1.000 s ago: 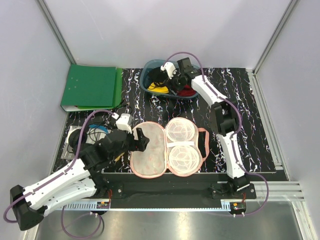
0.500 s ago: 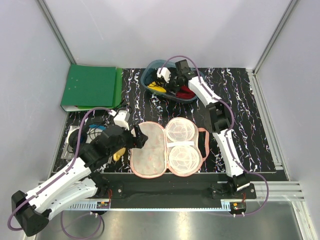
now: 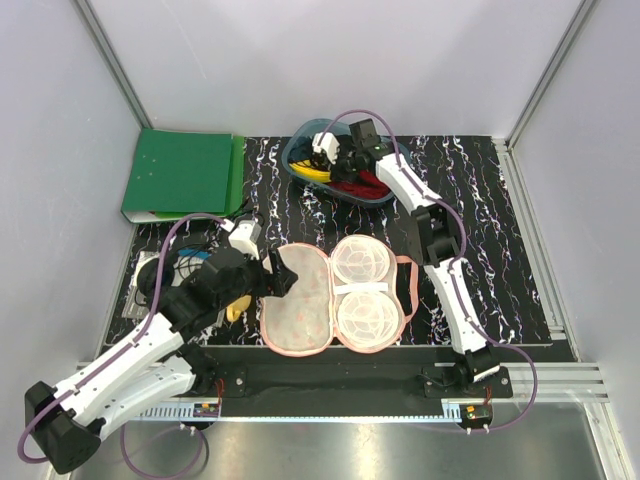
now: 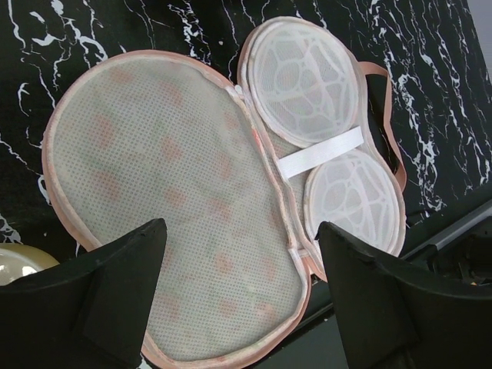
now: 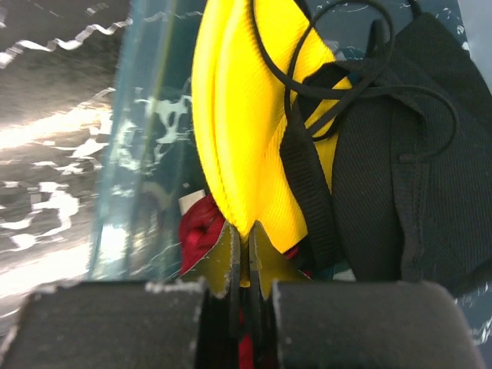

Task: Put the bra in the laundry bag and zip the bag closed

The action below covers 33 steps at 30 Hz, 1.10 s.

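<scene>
my right gripper (image 5: 244, 234) is down in the blue-grey tub (image 5: 142, 115) at the far side of the bench (image 3: 480, 220), just right of the middle. its two fingers are squeezed tight together, and they pinch the low edge of the bra (image 5: 238, 115). the bra is bright yellow and it stands up on its side in the tub, against the tub's left wall. thin black straps (image 5: 307, 177) loop over it. a black cloth (image 5: 400, 154) lies right beside the bra and touches it. a bit of red cloth (image 5: 198, 227) peeks out under the yellow cup, close to my fingers.

my left gripper (image 4: 240, 231) hangs over the laundry bag (image 4: 177, 192) with its fingers spread wide apart. it has nothing in it.

the laundry bag lies flat and open on the near middle of the bench, well apart from the tub. its left half is a pink-edged net with faint orange spots. its right half shows two round white cups, one far and one near, with a white band (image 4: 319, 152) across between them. the bag's zip is undone.

a green folder (image 3: 180, 175) lies on the far left of the bench
</scene>
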{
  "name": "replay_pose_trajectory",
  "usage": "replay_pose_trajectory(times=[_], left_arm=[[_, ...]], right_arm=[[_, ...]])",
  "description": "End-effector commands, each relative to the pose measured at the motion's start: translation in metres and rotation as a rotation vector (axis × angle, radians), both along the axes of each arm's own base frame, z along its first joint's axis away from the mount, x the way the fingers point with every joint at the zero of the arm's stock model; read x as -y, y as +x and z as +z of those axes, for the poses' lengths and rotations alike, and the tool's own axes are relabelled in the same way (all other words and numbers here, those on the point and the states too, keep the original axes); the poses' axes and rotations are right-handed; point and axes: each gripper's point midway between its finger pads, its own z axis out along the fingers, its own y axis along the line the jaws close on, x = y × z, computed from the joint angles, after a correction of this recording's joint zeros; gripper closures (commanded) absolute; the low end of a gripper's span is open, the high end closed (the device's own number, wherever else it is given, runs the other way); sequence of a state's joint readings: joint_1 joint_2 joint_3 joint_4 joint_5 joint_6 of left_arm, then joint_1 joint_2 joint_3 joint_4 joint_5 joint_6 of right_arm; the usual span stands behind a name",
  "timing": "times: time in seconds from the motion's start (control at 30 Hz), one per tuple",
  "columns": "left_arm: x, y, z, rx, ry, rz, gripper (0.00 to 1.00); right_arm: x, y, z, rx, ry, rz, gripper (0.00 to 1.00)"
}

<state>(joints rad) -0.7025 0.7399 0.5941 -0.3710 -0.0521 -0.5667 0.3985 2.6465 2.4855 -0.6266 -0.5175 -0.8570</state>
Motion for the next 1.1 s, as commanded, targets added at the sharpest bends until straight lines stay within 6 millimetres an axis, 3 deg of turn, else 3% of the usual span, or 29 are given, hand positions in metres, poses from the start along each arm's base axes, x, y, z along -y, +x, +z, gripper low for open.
replay_pose_trajectory(times=[0.0, 0.07, 0.1, 0.17, 0.2, 0.27, 0.4, 0.5, 0.57, 0.67, 0.77, 0.83, 0.87, 0.9, 1.07], left_arm=[[0.01, -0.004, 0.03, 0.027, -0.092, -0.043, 0.16], [0.011, -0.009, 0.035, 0.019, -0.109, -0.056, 0.15], [0.012, -0.01, 0.04, 0.021, -0.121, -0.061, 0.15], [0.012, -0.014, 0.046, 0.014, -0.145, -0.064, 0.15], [0.012, -0.015, 0.049, 0.014, -0.156, -0.067, 0.15], [0.013, -0.019, 0.055, 0.009, -0.188, -0.071, 0.14], [0.013, -0.025, 0.065, 0.002, -0.234, -0.071, 0.14], [0.012, -0.029, 0.071, -0.001, -0.266, -0.067, 0.13], [0.011, -0.031, 0.071, 0.001, -0.276, -0.068, 0.12], [0.012, -0.033, 0.072, 0.0, -0.285, -0.075, 0.12], [0.011, -0.034, 0.072, 0.001, -0.302, -0.067, 0.11], [0.011, -0.033, 0.07, -0.003, -0.321, -0.056, 0.09], [0.011, -0.034, 0.069, -0.009, -0.331, -0.053, 0.09], [0.014, -0.034, 0.072, -0.006, -0.349, -0.066, 0.06], [0.023, -0.035, 0.07, -0.048, -0.36, -0.093, 0.01]], right_arm=[[-0.011, -0.019, 0.142, 0.124, 0.166, -0.003, 1.0], [-0.008, -0.03, 0.155, 0.107, 0.185, -0.008, 1.0], [-0.006, -0.04, 0.179, 0.115, 0.214, -0.01, 1.0], [-0.005, -0.054, 0.187, 0.08, 0.238, -0.001, 1.0], [-0.006, -0.067, 0.207, 0.083, 0.273, 0.03, 1.0], [-0.005, -0.08, 0.216, 0.019, 0.318, 0.017, 1.0], [-0.008, -0.12, 0.258, -0.124, 0.449, -0.003, 1.0], [-0.007, -0.146, 0.249, -0.305, 0.496, -0.115, 1.0], [-0.007, -0.149, 0.248, -0.315, 0.524, -0.209, 1.0], [0.012, -0.161, 0.244, -0.336, 0.526, -0.347, 1.0], [0.028, -0.188, 0.248, -0.373, 0.55, -0.43, 1.0], [0.037, -0.221, 0.249, -0.388, 0.554, -0.435, 1.0], [0.041, -0.242, 0.264, -0.361, 0.576, -0.425, 1.0], [0.042, -0.256, 0.244, -0.399, 0.546, -0.442, 1.0], [0.043, -0.336, 0.192, -0.506, 0.447, -0.5, 1.0]])
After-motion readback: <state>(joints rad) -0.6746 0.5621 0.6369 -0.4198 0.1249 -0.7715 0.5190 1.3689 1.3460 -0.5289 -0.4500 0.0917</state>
